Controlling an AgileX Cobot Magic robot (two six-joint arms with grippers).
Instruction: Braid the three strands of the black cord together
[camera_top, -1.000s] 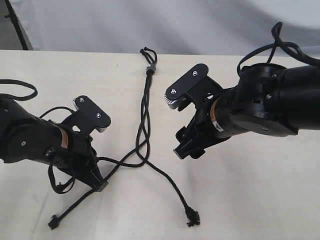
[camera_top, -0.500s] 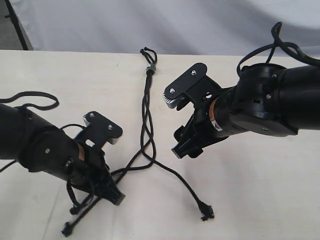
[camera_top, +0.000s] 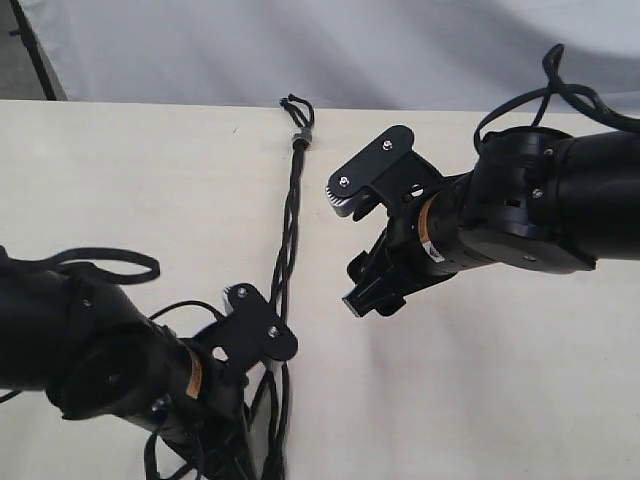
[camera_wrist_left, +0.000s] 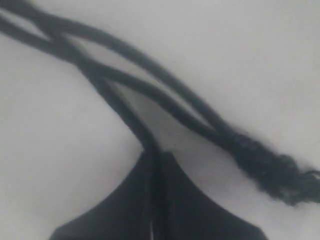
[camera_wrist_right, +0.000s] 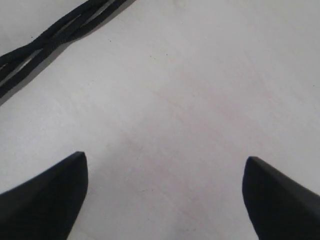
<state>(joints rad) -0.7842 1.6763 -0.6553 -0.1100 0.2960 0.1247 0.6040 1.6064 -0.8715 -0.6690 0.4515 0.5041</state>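
The black cord lies on the table with its short loop and grey-black bead at the far end. From the bead the three strands run close together toward the near edge and pass under my left arm. My left gripper is shut on one strand. Two other strands lie beside it and end in knotted tips. My right gripper hangs open and empty just right of the strands. Its wrist view shows the gripper over bare table, the strands off to one side.
The pale table carries only the cord and the arms. Thick black wiring loops sit on the left arm and the right arm. A white cloth backdrop hangs behind the table's far edge.
My left gripper has swung right and toward the near edge, pulling its strand along. The splayed strands have drawn together into one line, with their tips now hidden under the arm. The right arm held still.
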